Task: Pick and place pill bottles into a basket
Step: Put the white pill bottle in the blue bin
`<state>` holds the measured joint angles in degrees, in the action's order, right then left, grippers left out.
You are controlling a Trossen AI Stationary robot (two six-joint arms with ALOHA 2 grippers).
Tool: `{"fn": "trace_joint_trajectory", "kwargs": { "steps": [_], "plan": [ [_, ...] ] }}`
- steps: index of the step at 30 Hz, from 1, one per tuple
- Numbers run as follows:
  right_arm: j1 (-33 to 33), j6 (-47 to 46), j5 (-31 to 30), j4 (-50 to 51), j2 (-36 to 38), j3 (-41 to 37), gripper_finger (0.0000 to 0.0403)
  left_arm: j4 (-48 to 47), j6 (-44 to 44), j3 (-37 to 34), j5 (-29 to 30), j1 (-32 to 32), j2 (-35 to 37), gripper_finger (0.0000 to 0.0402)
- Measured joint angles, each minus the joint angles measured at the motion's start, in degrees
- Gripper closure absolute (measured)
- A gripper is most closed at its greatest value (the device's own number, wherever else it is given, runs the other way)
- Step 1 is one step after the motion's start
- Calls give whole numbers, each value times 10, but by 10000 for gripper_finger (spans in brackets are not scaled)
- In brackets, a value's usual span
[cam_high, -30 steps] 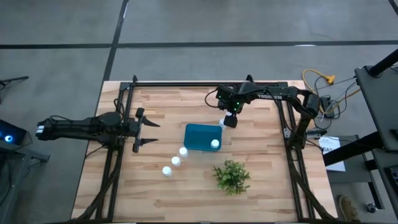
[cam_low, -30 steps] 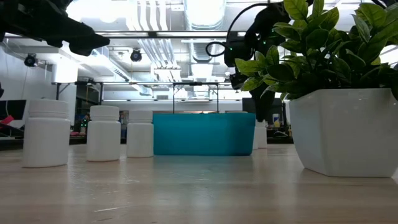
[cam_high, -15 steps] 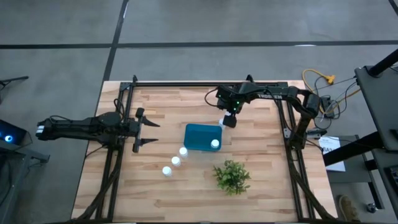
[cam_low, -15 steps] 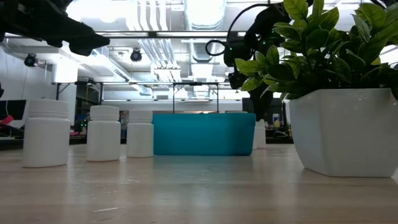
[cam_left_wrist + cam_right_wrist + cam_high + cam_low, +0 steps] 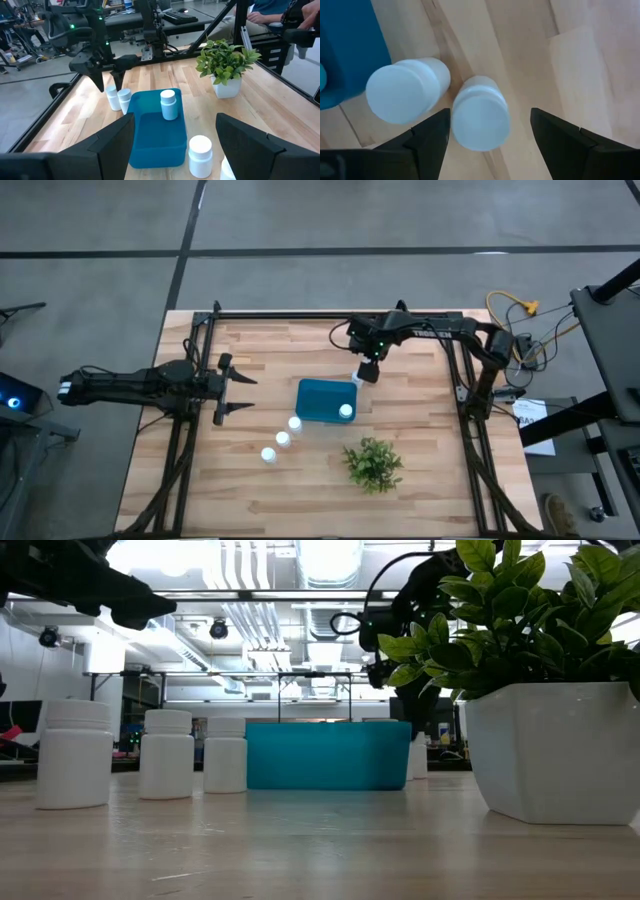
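The teal basket [image 5: 320, 399] sits mid-table with one pill bottle [image 5: 346, 412] standing upright inside it. Two more pill bottles stand on the wood just past its far right corner. My right gripper [image 5: 366, 368] hangs over them, pointing down and open. Its fingers [image 5: 432, 142] stand on either side of one bottle's cap [image 5: 480, 120] without touching it, and the other bottle [image 5: 405, 91] stands beside it against the basket. Three bottles [image 5: 295, 423] [image 5: 283, 439] [image 5: 268, 454] stand in a slanting row near the basket's near left corner. My left gripper [image 5: 236, 390] waits open at the table's left.
A small green plant in a white pot [image 5: 373, 464] stands near the front, right of the basket, and fills the right of the low view [image 5: 555, 750]. Black frame rails [image 5: 190, 430] run along the table's left and right sides. Bare wood lies left and in front of the bottles.
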<state>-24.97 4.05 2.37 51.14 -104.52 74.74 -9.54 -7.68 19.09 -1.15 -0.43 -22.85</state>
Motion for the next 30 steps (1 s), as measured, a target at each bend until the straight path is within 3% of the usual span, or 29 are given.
{"fn": "trace_joint_trajectory", "kwargs": {
  "steps": [14,18,24,30],
  "plan": [
    [-1,9,-6,-8,-23,-1,158,0,13,0,0,0,0,140],
    [-1,12,-6,-8,-23,-1,182,0,13,0,0,0,0,140],
    [-1,21,-6,-8,-22,-1,249,0,13,0,0,0,0,140],
    [-1,24,-7,-8,-22,-1,250,0,13,0,0,0,0,140]
  ]
}}
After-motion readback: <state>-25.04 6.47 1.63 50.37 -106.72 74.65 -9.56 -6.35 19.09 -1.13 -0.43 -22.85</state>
